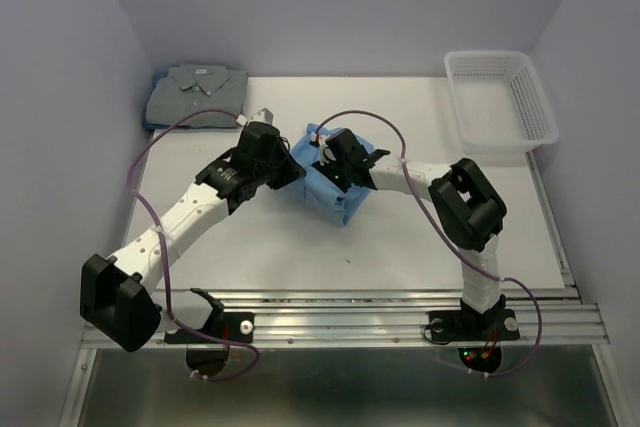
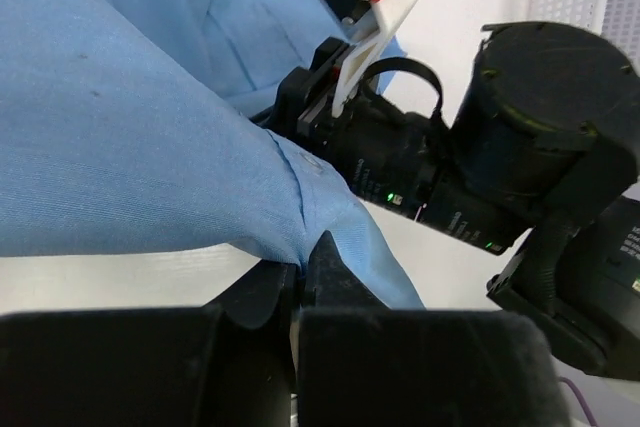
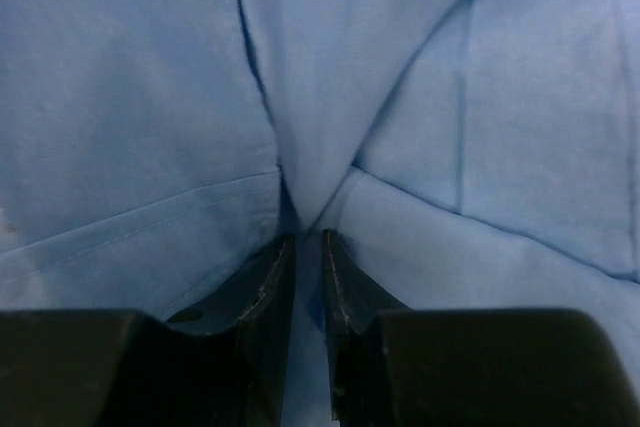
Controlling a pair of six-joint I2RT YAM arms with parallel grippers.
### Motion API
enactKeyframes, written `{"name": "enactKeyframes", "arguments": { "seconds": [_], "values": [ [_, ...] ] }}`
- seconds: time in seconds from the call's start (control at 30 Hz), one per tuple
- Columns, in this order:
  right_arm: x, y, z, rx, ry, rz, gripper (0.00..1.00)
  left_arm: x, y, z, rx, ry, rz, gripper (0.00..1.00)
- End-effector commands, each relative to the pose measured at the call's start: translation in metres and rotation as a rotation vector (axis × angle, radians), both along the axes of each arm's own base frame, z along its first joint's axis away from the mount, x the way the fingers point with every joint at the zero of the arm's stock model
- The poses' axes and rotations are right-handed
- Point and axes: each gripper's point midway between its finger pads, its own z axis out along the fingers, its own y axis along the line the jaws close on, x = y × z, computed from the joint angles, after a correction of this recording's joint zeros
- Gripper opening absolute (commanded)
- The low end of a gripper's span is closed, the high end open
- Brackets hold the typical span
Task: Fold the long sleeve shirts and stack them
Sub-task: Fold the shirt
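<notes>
Sky-blue shirt (image 1: pixel 338 195): bunched, centre of table (image 1: pixel 250 247). Grey-green shirt (image 1: pixel 195 95): folded, upper left. Left pincer (image 2: pixel 305 269): clenched on a blue fold. Right pincer (image 3: pixel 306 252): about to nip blue cloth likewise. Step: folding the blue one. Next, probably: both carry the fold across together, edges even.

One blue shirt (image 1: pixel 330 202), one grey-green shirt (image 1: pixel 195 95), one basket (image 1: pixel 500 107).

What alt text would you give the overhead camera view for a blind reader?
A robot's left gripper pinches, and its right gripper is about to pinch, a partly folded light blue shirt in the middle of a white table. A folded grey-green shirt lies at the far left corner, a white basket at the far right.
</notes>
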Motion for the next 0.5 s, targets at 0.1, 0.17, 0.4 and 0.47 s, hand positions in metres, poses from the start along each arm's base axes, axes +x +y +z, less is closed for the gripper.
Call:
{"name": "enactKeyframes", "arguments": {
  "seconds": [0.1,0.17,0.4,0.47],
  "values": [
    [0.048,-0.029,0.060,0.059,-0.101,-0.245,0.27,0.028,-0.014,0.043,0.009,-0.163,-0.067,0.00],
    [0.069,-0.057,0.073,0.080,-0.110,-0.338,0.30,0.029,-0.015,0.039,0.028,-0.160,-0.084,0.00],
    [0.098,-0.142,0.061,0.030,-0.104,-0.495,0.30,0.036,-0.022,0.032,0.058,-0.151,-0.130,0.00],
    [0.098,-0.154,0.049,-0.023,-0.116,-0.496,0.27,0.038,-0.028,0.030,0.048,-0.147,-0.152,0.00]
  ]
}}
